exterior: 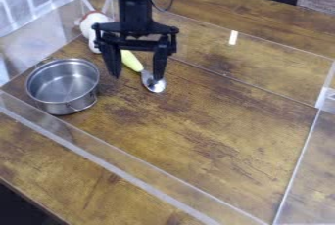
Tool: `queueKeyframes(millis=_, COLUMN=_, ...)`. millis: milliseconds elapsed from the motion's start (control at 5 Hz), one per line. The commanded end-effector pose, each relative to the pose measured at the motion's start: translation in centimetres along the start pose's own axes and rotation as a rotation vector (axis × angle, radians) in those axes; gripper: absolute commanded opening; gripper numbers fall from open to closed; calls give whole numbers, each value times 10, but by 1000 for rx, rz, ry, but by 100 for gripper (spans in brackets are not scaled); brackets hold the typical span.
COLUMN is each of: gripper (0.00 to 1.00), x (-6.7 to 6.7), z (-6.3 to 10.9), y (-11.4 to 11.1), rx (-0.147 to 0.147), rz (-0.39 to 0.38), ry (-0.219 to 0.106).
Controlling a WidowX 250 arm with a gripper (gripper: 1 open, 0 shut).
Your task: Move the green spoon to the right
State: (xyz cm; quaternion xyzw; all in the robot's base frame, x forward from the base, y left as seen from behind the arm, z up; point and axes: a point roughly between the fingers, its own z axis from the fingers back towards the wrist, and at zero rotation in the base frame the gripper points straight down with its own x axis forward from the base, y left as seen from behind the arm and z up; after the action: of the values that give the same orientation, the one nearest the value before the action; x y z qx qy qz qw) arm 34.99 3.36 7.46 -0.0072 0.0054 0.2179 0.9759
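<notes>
The green spoon [135, 64] lies on the wooden table, its yellow-green handle pointing up-left and its shiny round bowl toward the lower right at about the table's upper middle. My black gripper [136, 69] hangs straight over it, open, with one finger on each side of the spoon. The fingertips are low, near the table surface. Part of the handle is hidden behind the gripper body.
A round steel bowl [63, 83] stands to the left of the spoon. A white-and-tan mushroom-like object [89, 25] sits behind the gripper at the upper left. Clear acrylic walls [230, 53] border the work area. Bare wood lies to the right.
</notes>
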Motion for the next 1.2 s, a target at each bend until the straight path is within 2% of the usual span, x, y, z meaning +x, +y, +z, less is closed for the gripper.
queueKeyframes(millis=0, gripper=100, x=13, z=10, y=6, rx=-23, rz=51, ry=-55)
queueKeyframes(millis=600, gripper=100, x=24, z=-16, y=7, rx=-28, rz=115, ry=-33)
queueKeyframes(millis=800, gripper=0, x=26, z=-21, y=7, rx=-28, rz=120, ry=-28)
queueKeyframes(millis=1000, gripper=0, x=28, z=-22, y=7, rx=-27, rz=122, ry=-28)
